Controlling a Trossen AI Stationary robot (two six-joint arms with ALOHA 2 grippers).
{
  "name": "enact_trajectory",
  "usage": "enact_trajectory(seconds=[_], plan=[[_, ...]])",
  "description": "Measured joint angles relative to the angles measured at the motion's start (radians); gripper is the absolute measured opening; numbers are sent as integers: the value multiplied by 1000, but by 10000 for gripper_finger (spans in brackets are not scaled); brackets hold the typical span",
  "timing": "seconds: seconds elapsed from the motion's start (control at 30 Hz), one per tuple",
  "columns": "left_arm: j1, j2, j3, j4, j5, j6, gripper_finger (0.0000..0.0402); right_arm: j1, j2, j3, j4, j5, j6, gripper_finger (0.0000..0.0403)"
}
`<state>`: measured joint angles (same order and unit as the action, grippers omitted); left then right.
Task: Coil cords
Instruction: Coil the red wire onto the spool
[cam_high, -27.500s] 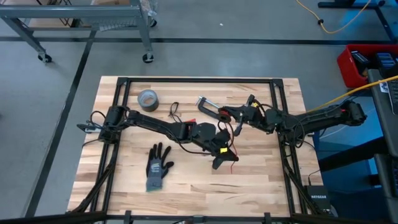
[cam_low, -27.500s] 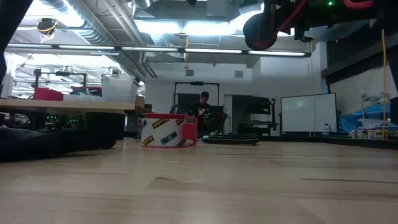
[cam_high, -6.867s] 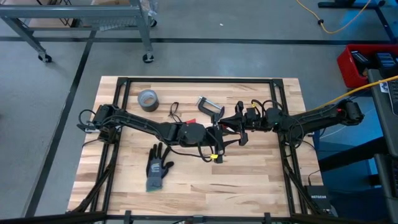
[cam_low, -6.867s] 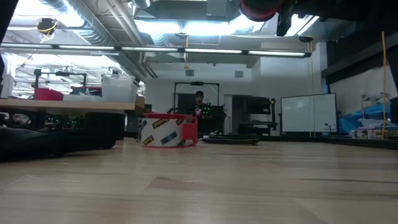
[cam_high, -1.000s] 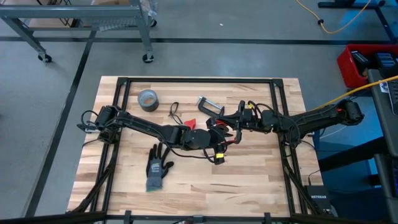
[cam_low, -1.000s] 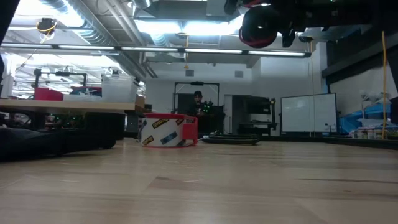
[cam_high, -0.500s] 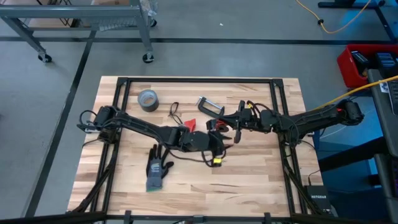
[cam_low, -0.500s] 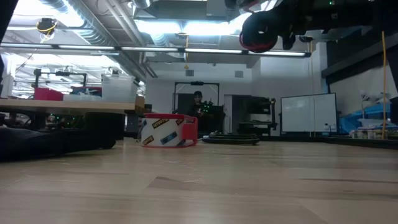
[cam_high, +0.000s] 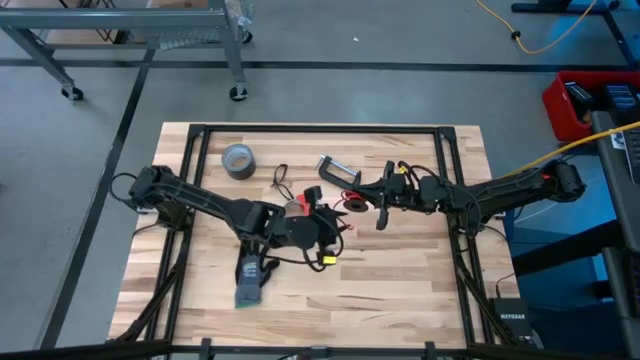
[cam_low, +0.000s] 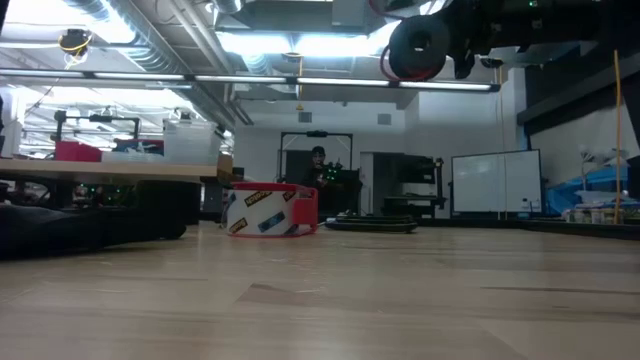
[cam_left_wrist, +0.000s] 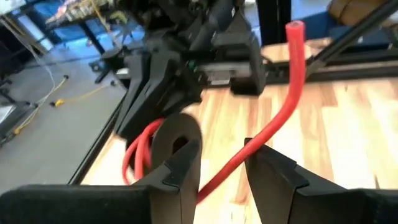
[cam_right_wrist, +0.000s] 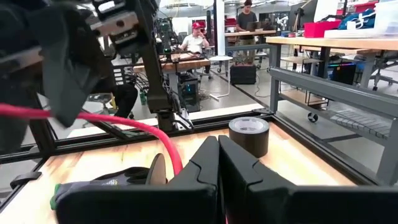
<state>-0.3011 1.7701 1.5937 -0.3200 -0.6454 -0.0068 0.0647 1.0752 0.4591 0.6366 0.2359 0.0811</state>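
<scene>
The red cord (cam_left_wrist: 273, 118) is up in the air between both grippers. Its loops (cam_high: 350, 205) hang by my right gripper (cam_high: 380, 205), which is shut and points toward the table's left. A straight stretch of the cord runs between the fingers of my open left gripper (cam_left_wrist: 221, 149), and its free end (cam_left_wrist: 295, 28) sticks up beyond them. A dark ring-shaped piece (cam_low: 415, 45) sits at the loops. The black cord (cam_high: 280, 178) lies looped on the table, far from both grippers. My right gripper is shut on the red cord where it reaches the fingers (cam_right_wrist: 178, 165); the fingers hide the pinch itself. They lie level, coming from the table's right. The cord's loops hang beside them, clear of the table. My left gripper's fingers (cam_left_wrist: 183, 174) stand on either side of the cord; whether they touch it, I cannot tell.
A grey duct-tape roll (cam_high: 237, 160) sits at the far left, with a metal clamp (cam_high: 338, 170) far of the grippers. The red-edged tape ring (cam_high: 293, 207) lies beside my left arm and a dark glove (cam_high: 250, 275) lies nearer. A black frame (cam_high: 320, 128) rims the table.
My left gripper has drawn back toward the table's left edge, risen a little and rolled, opening with the red cord between its fingers. The loops by my right gripper still hang there, and the dark ring still faces the low camera.
</scene>
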Motion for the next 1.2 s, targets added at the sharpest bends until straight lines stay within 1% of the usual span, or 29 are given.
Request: enact_trajectory(seconds=[0.13,0.27,0.37,0.5,0.57,0.67,0.77,0.83,0.93,1.0,1.1,1.2], plan=[[-1,-10,0,-119,-36,-53,116,0,0,0,2,0,0,5],[-1,-17,0,-272,-46,-156,116,0,0,0,19,-1,0,5],[0,-18,0,-397,-47,-282,116,0,0,0,27,-4,0,5],[1,-18,0,-569,-39,-489,116,0,0,0,40,-11,0,5],[-1,-18,0,-639,-20,-548,116,0,0,0,54,-20,0,5],[-6,-18,-1,-687,10,-570,116,0,-1,0,62,-27,0,5],[-8,-18,-1,-693,53,-543,116,0,-1,0,70,-33,0,5],[-7,-18,-1,-710,70,-525,116,0,-1,0,73,-59,6,5],[-12,-18,-1,-820,78,-552,116,0,-5,0,72,-113,44,5],[-23,-18,-1,-937,81,-630,116,0,-10,0,77,-153,50,5],[-58,-18,-1,-1091,64,-790,116,0,-25,0,76,-208,51,5],[-125,-19,-18,-1164,-11,-957,116,0,-42,0,77,-248,52,5]])
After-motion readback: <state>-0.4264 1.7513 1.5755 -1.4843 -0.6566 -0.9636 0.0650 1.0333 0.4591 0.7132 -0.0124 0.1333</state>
